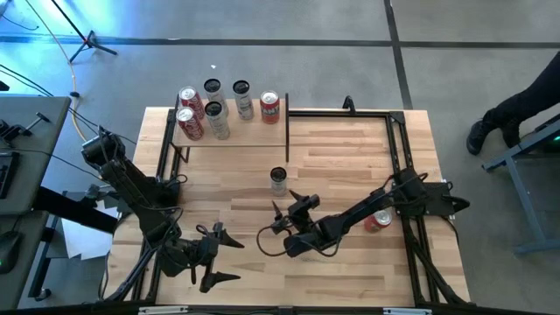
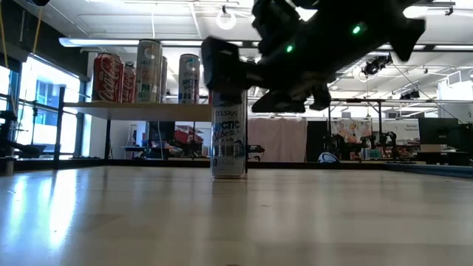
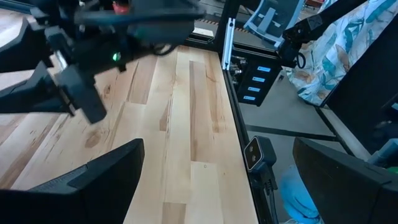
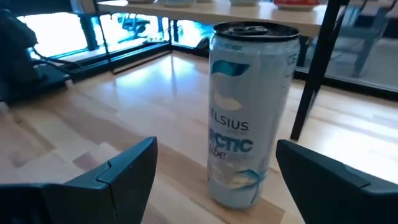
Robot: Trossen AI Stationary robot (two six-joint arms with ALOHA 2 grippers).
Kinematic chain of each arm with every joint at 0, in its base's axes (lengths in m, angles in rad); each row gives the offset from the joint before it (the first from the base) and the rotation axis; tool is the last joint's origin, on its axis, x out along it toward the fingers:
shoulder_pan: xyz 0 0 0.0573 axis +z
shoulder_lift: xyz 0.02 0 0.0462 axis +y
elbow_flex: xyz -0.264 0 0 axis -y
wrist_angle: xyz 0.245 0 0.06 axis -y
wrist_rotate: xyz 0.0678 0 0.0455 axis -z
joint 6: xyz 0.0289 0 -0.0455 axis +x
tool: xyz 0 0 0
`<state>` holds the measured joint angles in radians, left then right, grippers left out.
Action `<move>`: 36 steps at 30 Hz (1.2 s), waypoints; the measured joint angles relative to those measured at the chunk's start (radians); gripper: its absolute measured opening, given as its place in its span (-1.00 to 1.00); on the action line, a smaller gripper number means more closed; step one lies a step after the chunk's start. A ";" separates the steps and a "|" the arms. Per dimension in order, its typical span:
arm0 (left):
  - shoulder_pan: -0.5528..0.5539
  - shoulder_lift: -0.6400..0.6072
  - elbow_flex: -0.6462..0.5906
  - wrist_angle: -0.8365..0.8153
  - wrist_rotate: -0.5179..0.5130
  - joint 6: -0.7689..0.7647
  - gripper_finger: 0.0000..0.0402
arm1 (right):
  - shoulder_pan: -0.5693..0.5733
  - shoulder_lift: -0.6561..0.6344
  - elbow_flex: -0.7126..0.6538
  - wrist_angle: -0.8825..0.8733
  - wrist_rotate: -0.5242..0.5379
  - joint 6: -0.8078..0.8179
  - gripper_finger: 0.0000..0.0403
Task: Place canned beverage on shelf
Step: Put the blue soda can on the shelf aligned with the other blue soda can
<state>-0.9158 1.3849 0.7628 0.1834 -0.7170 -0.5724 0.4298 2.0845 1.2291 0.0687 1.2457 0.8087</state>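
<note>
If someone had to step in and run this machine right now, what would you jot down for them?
Right gripper: open, just short of the upright pale blue-and-white slim can standing on the tabletop, not touching it.
Left gripper: open, empty, waiting at the table's near left edge.
Shelf, a small pale wood board on black posts: six cans already standing on it.
A red can lies on the table under the right arm.
Left to do: close on the slim can, lift it onto the shelf, then likely the red one.

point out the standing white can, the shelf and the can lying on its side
white can (image 4: 239,118), right wrist view, middle of its label
shelf (image 1: 254,133), high view, bare board
fallen can (image 1: 379,220), high view, its side
</note>
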 joint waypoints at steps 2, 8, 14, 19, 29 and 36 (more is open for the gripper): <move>0.000 0.000 0.000 0.000 0.000 0.000 0.93 | -0.006 0.035 0.013 0.050 0.029 -0.041 0.56; 0.000 0.000 0.000 0.000 0.000 0.000 0.93 | -0.018 0.134 0.075 0.142 0.136 -0.067 0.56; 0.000 0.000 0.000 0.000 0.000 0.000 0.93 | -0.041 0.187 0.133 0.143 0.168 0.001 0.56; 0.000 0.000 0.000 0.000 0.000 0.000 0.93 | -0.066 0.215 0.169 0.141 0.207 0.032 0.56; 0.000 0.000 0.000 0.000 0.000 0.000 0.93 | -0.134 0.226 0.184 0.140 0.189 0.092 0.56; 0.000 0.000 0.000 0.000 0.000 0.000 0.93 | -0.170 0.226 0.184 0.139 0.118 0.152 0.56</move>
<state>-0.9158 1.3853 0.7628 0.1833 -0.7173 -0.5724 0.2594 2.3108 1.4128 0.2080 1.3639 0.9607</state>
